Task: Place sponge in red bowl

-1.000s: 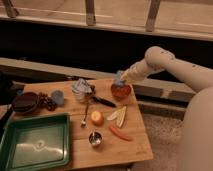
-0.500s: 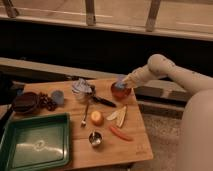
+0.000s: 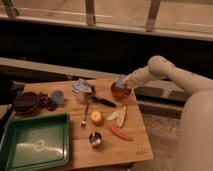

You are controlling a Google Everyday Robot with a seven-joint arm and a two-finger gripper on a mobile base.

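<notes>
The red bowl (image 3: 120,92) stands near the far right edge of the wooden table (image 3: 135,147). My gripper (image 3: 123,81) reaches in from the right on the white arm (image 3: 165,70) and hangs just over the bowl's far rim. It is partly open at the blue-grey sponge (image 3: 121,78), which sits right above the bowl's opening, at or just above the rim.
A green tray (image 3: 35,146) lies at the front left. A dark bowl (image 3: 25,102), a small round blue object (image 3: 57,96), a crumpled wrapper (image 3: 82,88), a knife (image 3: 103,102), an orange fruit (image 3: 96,118), a carrot (image 3: 120,133) and a metal cup (image 3: 95,139) are spread over the table.
The arm has swung lower and to the right, and the gripper with the sponge has come down closer to the red bowl's rim.
</notes>
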